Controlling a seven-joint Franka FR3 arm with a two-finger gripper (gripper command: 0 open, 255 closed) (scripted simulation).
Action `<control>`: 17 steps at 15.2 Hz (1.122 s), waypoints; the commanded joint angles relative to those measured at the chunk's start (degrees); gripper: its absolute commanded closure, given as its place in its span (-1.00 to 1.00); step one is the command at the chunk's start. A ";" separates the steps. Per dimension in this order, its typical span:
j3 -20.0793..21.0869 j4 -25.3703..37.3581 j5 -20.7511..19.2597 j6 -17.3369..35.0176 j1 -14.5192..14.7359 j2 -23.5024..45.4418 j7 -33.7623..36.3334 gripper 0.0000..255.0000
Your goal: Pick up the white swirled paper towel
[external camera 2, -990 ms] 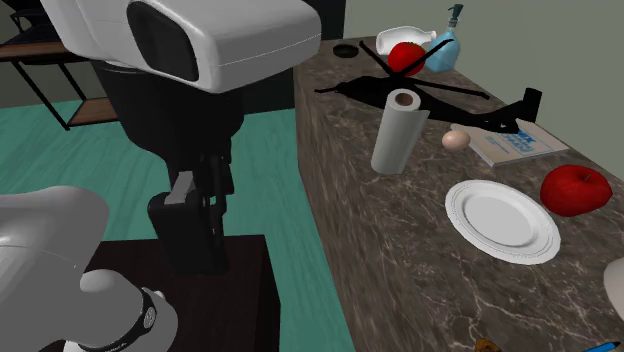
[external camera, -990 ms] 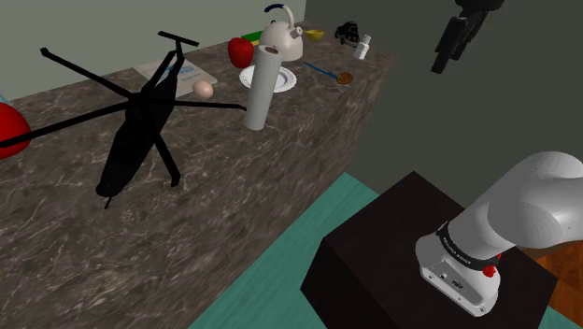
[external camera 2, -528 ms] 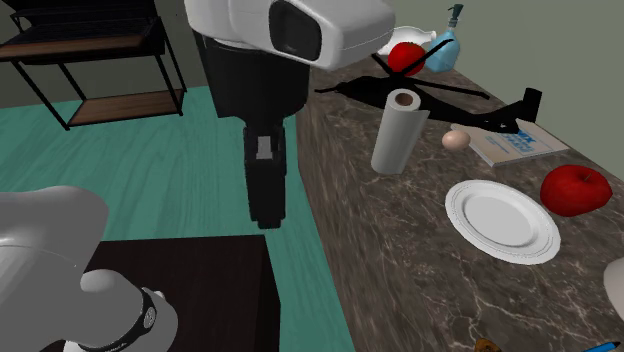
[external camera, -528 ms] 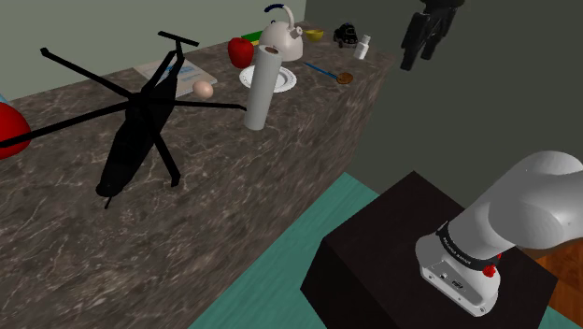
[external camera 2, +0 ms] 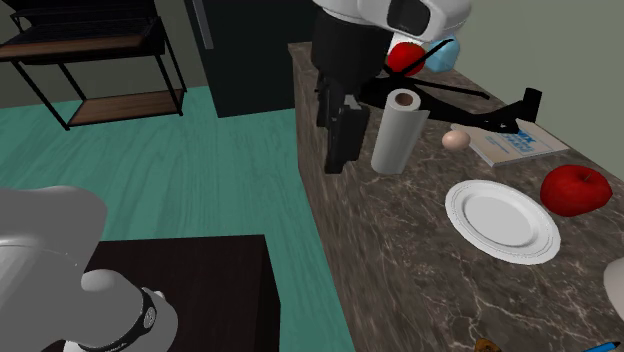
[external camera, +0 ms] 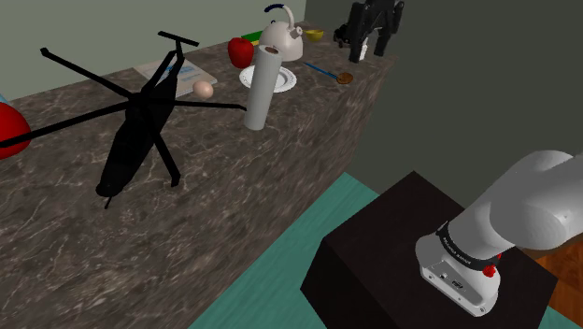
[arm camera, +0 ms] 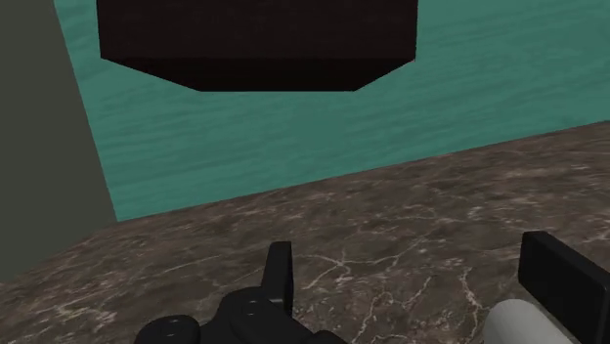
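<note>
Counter (external camera: 280,178), towel roll (external camera: 261,89) apart frm hand (external camera: 369,51)

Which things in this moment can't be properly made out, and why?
Plate, shoulder view: partly hidden behind the paper towel.
Kettle, second exterior view: cut off by the right edge.
White cylinder beside the open claw, wrist view: cut off below, unidentifiable.

Kettle (external camera 2: 614,285) mostly beyond frame edge.
</note>
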 commanded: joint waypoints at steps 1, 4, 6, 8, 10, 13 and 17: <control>0.85 3.42 1.27 -0.15 0.40 3.69 2.06 -1.00; 2.05 9.77 2.79 -0.55 1.03 10.12 5.15 -1.00; 2.76 14.47 3.64 -1.06 1.50 14.58 7.20 -1.00; 3.40 19.61 4.36 -1.79 2.03 19.20 9.26 -1.00; 3.97 25.30 4.97 -2.79 2.62 24.04 11.35 -1.00; 4.72 35.20 5.67 -4.96 3.69 31.92 14.56 -1.00; 5.34 48.37 6.12 -8.58 5.16 41.50 18.13 -1.00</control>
